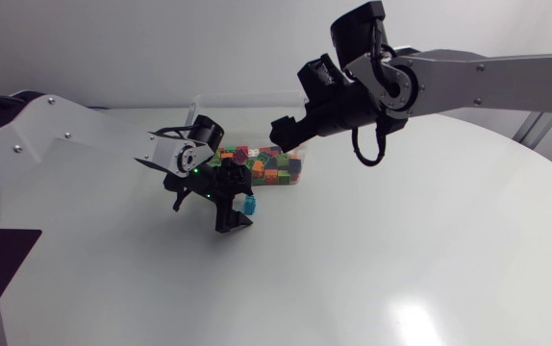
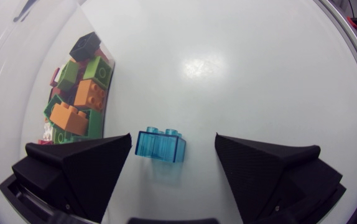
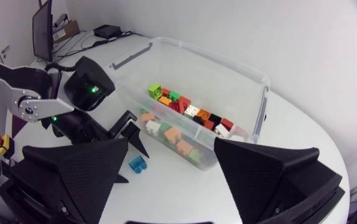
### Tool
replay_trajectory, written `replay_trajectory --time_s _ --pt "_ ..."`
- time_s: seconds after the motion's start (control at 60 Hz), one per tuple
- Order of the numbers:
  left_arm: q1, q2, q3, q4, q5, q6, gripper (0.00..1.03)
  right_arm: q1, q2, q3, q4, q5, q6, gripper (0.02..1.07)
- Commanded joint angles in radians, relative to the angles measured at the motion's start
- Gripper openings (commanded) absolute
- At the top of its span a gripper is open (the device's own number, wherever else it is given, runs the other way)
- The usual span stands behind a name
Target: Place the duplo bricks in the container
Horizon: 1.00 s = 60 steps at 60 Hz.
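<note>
While my left gripper (image 2: 173, 140) gaped around a translucent blue brick (image 2: 160, 147), my right gripper (image 3: 171, 141) hung open, empty. The clear container (image 3: 209, 57) held studded bricks (image 3: 185, 111).

A clear blue brick (image 2: 160, 146) lies between the open left claw's (image 2: 173, 163) fingers.

Jaws apart: left arm (image 1: 172, 151) low, right arm (image 1: 468, 82) high.

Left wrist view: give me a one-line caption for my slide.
Open left gripper straddling a translucent blue two-stud brick on the white table, beside the clear plastic container of mixed coloured bricks.
</note>
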Motion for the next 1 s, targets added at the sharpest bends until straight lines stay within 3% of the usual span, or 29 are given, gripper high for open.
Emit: replay_trajectory --time_s 0.0,0.45,0.667,0.983 --pt "0.004 0.038 0.030 -0.034 0.010 0.041 0.85 -0.010 -0.047 -0.056 0.015 -0.008 -0.017 1.02" --pt "0.001 0.058 0.078 -0.132 0.011 0.043 0.34 -0.013 -0.190 -0.197 0.013 -0.009 -0.026 1.02" --pt "-0.010 0.015 0.070 -0.246 0.011 0.044 0.31 -0.021 -0.257 -0.262 0.010 -0.008 -0.031 1.02" --pt "-0.003 -0.271 -0.028 -0.306 0.068 0.004 0.30 -0.050 -0.343 -0.320 -0.005 -0.002 -0.052 1.02"
